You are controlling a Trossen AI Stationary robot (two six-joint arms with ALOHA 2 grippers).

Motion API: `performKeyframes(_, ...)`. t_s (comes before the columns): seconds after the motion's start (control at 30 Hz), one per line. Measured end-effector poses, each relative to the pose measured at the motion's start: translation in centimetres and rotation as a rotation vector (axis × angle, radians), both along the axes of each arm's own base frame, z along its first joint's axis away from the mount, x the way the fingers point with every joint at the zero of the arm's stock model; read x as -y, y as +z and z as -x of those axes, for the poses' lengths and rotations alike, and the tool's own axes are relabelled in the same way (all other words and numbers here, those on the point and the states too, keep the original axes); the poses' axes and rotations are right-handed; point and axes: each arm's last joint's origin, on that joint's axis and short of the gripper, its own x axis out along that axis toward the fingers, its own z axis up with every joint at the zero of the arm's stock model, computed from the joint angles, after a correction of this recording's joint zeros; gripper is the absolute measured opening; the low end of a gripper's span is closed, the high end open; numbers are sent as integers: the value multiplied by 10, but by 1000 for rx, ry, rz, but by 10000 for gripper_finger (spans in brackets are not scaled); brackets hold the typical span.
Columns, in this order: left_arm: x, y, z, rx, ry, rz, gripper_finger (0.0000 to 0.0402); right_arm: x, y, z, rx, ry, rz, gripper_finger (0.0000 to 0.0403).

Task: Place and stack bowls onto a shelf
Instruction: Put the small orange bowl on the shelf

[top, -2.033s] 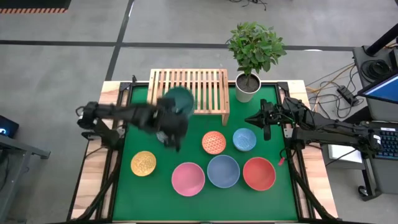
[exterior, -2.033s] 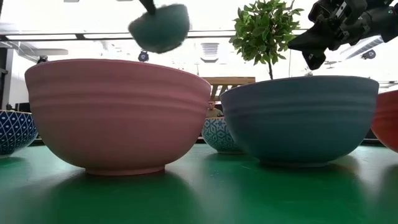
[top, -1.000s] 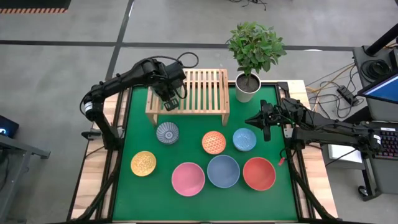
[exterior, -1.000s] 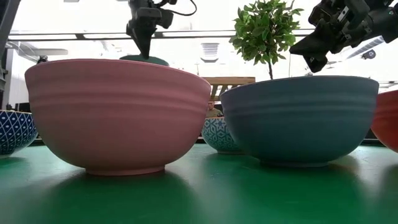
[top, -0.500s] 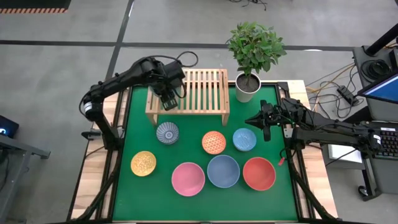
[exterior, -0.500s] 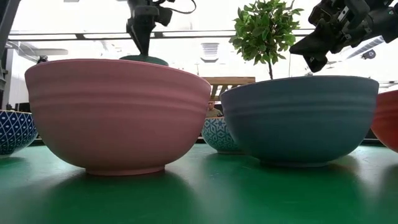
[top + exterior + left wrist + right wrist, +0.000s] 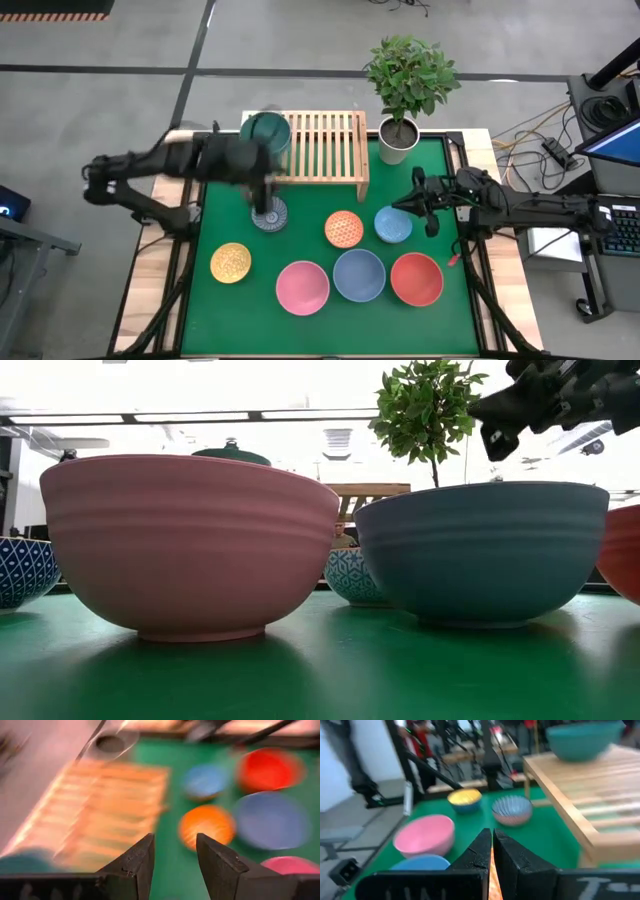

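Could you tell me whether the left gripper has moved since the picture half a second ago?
Yes. In the high view the left gripper has left the shelf, where the teal bowl now sits, and has come out over the green mat, above the blue-white bowl.

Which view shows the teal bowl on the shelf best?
High view: the teal bowl sits on the shelf, at its left end, partly hidden by the left arm. Right wrist view shows it side-on, blurred. Low view shows only its rim behind the pink bowl. Left wrist view catches a blurred edge.
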Motion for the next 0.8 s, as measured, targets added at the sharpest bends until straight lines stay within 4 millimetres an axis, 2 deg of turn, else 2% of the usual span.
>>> performKeyframes(0.17, 67, -43, 23, 227, -308, 9, 125, -8, -3, -2, 69, 56, -1, 9)
performKeyframes(0.23, 86, -63, 35, 272, -400, -2, 125, -10, -4, -4, 64, 68, -7, 9)
performKeyframes(0.33, 105, -93, 54, 310, -455, -27, 125, -12, -5, -6, 59, 79, -9, 9)
performKeyframes(0.5, 118, -130, 74, 384, -465, -1, 125, -14, -6, -13, 72, 96, -7, 9)
performKeyframes(0.7, 113, -153, 81, 462, -432, 35, 125, -13, -10, -25, 77, 97, -1, 9)
performKeyframes(0.8, 111, -158, 83, 464, -412, 36, 125, -12, -13, -32, 76, 96, -1, 9)
